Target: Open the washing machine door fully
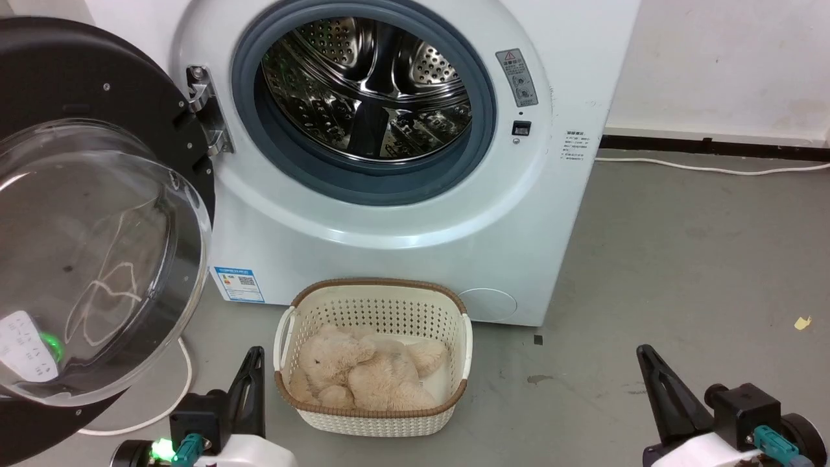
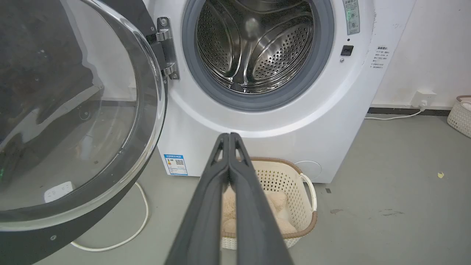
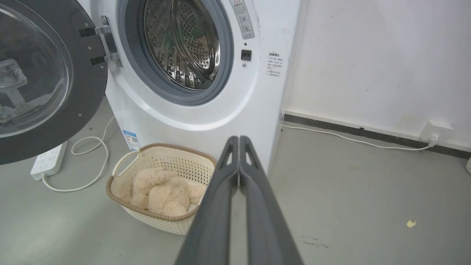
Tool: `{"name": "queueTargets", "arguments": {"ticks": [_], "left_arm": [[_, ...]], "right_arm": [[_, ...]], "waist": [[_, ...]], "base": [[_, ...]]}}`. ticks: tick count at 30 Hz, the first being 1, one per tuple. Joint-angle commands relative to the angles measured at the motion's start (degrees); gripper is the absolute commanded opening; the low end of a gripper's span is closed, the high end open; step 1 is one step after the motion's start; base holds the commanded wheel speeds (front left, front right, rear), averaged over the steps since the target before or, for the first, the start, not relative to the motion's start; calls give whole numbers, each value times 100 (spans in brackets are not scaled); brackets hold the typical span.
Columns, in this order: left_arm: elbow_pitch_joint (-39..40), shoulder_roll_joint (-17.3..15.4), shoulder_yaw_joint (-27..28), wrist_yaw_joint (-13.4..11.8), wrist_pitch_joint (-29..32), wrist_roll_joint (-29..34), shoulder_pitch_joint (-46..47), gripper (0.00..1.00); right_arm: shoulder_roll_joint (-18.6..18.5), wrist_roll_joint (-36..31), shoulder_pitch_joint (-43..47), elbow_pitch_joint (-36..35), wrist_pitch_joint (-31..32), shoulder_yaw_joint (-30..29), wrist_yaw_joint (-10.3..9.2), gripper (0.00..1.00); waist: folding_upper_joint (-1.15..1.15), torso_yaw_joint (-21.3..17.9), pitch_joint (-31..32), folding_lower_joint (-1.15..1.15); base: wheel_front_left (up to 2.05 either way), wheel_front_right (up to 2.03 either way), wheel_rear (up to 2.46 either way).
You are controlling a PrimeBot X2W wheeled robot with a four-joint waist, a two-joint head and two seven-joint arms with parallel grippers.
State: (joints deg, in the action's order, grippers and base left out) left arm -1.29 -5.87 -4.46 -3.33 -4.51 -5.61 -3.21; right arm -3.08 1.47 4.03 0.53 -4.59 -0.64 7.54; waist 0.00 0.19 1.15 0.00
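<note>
Fingers of the left gripper and the right gripper are pressing together empty, apart from the washing machine door, which is hanging wide left of the washing machine, so any finishing nudge is looking safest on its black rim, not the glass.

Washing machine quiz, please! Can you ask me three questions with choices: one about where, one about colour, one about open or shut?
1. Where is the basket?
A. on a shelf
B. on the floor before the washing machine
C. on a chair

2. What colour is the door rim?
A. black
B. red
C. yellow

3. The door is:
A. shut
B. swung open
C. taken off

Answers:
1 B, it stands on the grey floor at the machine's front.
2 A, the wide rim is glossy black.
3 B, it hangs on its hinge, with the drum showing.
</note>
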Motion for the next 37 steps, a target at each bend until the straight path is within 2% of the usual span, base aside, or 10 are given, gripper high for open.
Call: {"name": "queueTargets", "arguments": {"ticks": [1, 37], "left_arm": [[36, 55, 54, 38, 36, 71, 114, 0], [129, 299, 446, 333, 451, 561, 321, 0]], "right_arm": [[15, -38, -145, -28, 42, 17, -4, 0], [20, -147, -403, -53, 459, 64, -5, 0]], "waist": [[0, -1, -5, 0], [0, -19, -115, 0]], "base": [[0, 0, 0], [0, 0, 0]]}}
